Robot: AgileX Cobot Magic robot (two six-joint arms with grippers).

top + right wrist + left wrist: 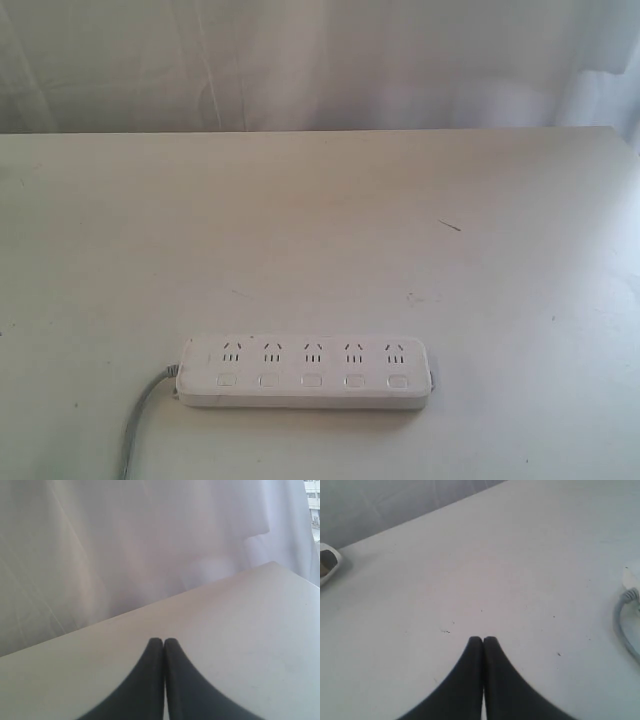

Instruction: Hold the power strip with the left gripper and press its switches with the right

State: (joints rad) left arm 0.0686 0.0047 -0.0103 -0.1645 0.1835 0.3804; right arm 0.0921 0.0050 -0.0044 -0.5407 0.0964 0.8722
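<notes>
The long white power strip lies flat near the table's front edge in the exterior view. Five small white switches run in a row below its socket groups. Its grey cord leaves the left end toward the front. Neither arm shows in the exterior view. My left gripper is shut with nothing between its black fingers, hovering over bare table; the strip's corner and grey cord show at that view's edge, well apart. My right gripper is also shut and empty, facing the table's far edge; the strip is hidden there.
The white table spreads wide behind the strip, ending at a white curtain. A small dark mark lies right of centre. A white rounded object sits at the table's edge in the left wrist view.
</notes>
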